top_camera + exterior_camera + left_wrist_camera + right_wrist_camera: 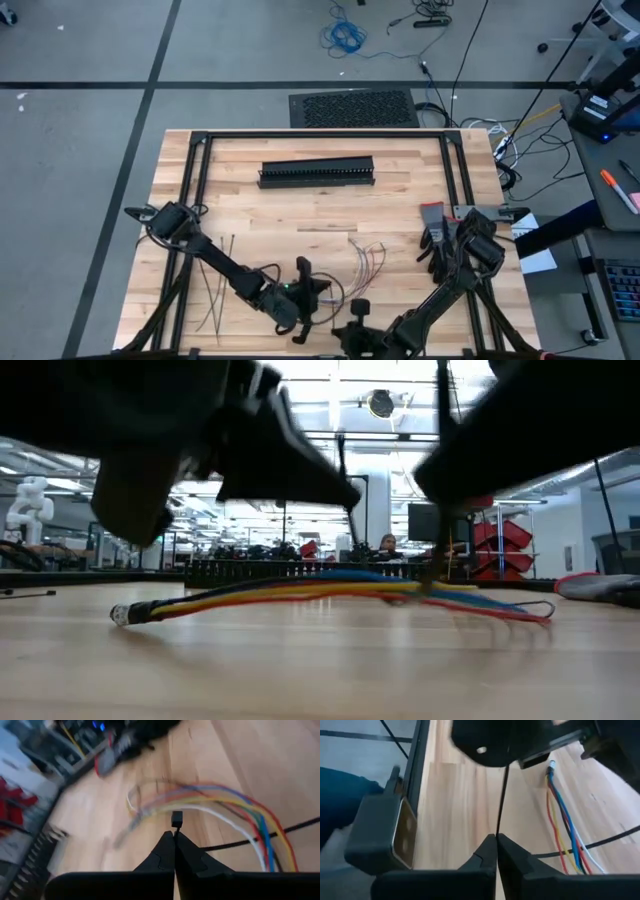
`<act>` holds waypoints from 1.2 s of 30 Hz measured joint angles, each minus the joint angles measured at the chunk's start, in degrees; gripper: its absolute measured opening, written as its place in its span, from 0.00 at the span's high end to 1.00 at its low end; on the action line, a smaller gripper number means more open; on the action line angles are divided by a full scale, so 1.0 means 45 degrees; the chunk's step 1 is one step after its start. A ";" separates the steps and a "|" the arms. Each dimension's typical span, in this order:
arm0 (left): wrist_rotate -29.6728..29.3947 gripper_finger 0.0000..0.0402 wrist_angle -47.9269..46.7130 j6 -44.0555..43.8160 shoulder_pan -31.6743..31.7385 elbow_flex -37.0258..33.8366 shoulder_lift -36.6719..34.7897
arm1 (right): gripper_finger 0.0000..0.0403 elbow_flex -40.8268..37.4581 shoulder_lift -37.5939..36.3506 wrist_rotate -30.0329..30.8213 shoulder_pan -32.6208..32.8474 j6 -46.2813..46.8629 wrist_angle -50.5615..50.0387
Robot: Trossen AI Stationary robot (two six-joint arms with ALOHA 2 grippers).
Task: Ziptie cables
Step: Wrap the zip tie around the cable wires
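- The right gripper (496,839) is at the table's (300,215) near edge. Its fingers are pressed together on a thin dark ziptie (503,795), which runs straight from their tips to the left gripper just ahead.
- The left gripper (175,837) is a little further in, beside the near end of the cables (368,258). It is also clamped shut, and the ziptie's small square head (176,818) sticks out past its tips.
- My reading is that one strip is held at both ends, so the tail can be steered round the bundle and into the head. A strip this thin would flop if only one end were held.
- The cables lie loose on the wood near the table's middle, just beyond the two grippers. They are gathered at one end and fanned out at the other, and neither gripper touches them.
- A second dark strip (300,825) crosses by the bundle. I cannot tell whether it passes over or under.
- The spare zipties (213,295) lie scattered well off to the left.
- The duct (317,172) sits furthest back, apart from everything.
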 joint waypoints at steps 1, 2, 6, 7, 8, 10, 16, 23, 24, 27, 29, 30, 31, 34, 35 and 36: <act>-0.0155 1.00 -0.0029 0.0418 -0.0074 0.0153 0.0000 | 1.00 0.0000 -0.0138 -0.0327 -0.0120 0.0091 -0.0115; -0.0366 1.00 -0.0045 0.0807 -0.0148 0.0308 0.0000 | 1.00 0.0000 -0.0249 -0.0647 -0.0252 0.0163 -0.0219; -0.0999 1.00 0.0000 0.2038 -0.0427 0.0767 -0.0005 | 1.00 0.0000 -0.0488 -0.1997 -0.0753 0.0385 -0.0254; -0.1123 1.00 0.0000 0.2213 -0.0465 0.0806 -0.0005 | 1.00 0.0000 -0.0524 -0.2280 -0.0865 0.0484 -0.0258; -0.1225 1.00 -0.0023 0.2355 -0.0497 0.0812 -0.0005 | 1.00 0.0000 -0.0548 -0.2533 -0.0974 0.0623 -0.0255; -0.1468 1.00 -0.0166 0.2429 -0.0594 0.0812 -0.0005 | 1.00 0.0000 -0.0578 -0.2872 -0.1132 0.0850 -0.0267; -0.2864 1.00 -0.0831 0.2414 -0.1090 0.0812 -0.0005 | 1.00 0.0000 -0.0588 -0.3044 -0.1415 0.1606 -0.0296; -0.3108 1.00 -0.0782 0.1738 -0.1664 0.0812 -0.0005 | 1.00 0.0000 -0.0588 -0.3077 -0.1739 0.2441 -0.0301; -0.3210 1.00 -0.0782 0.1686 -0.1713 0.0812 -0.0005 | 1.00 0.0000 -0.0588 -0.3082 -0.1789 0.2528 -0.0296; -0.3423 1.00 -0.0937 0.1388 -0.1775 0.0814 -0.0005 | 1.00 0.0000 -0.0588 -0.3214 -0.1889 0.2741 -0.0283; -0.3601 1.00 -0.1082 0.1344 -0.1770 0.0815 -0.0005 | 1.00 0.0000 -0.0588 -0.3360 -0.1935 0.2915 -0.0262; -0.3654 1.00 -0.1134 0.1289 -0.1770 0.0815 -0.0005 | 1.00 0.0000 -0.0588 -0.3381 -0.1964 0.2984 -0.0262; -0.3668 1.00 -0.1136 0.1245 -0.1770 0.0817 -0.0005 | 1.00 0.0000 -0.0588 -0.3413 -0.1974 0.3028 -0.0258; -0.3762 1.00 -0.1131 0.1141 -0.1741 0.0817 -0.0005 | 1.00 0.0000 -0.0588 -0.3520 -0.2046 0.3300 -0.0253; -0.3805 1.00 -0.1132 0.1141 -0.1740 0.0817 -0.0005 | 1.00 0.0000 -0.0588 -0.3568 -0.2062 0.3362 -0.0249; -0.3874 1.00 -0.1132 0.1140 -0.1735 0.0817 -0.0005 | 1.00 0.0000 -0.0588 -0.3589 -0.2092 0.3438 -0.0253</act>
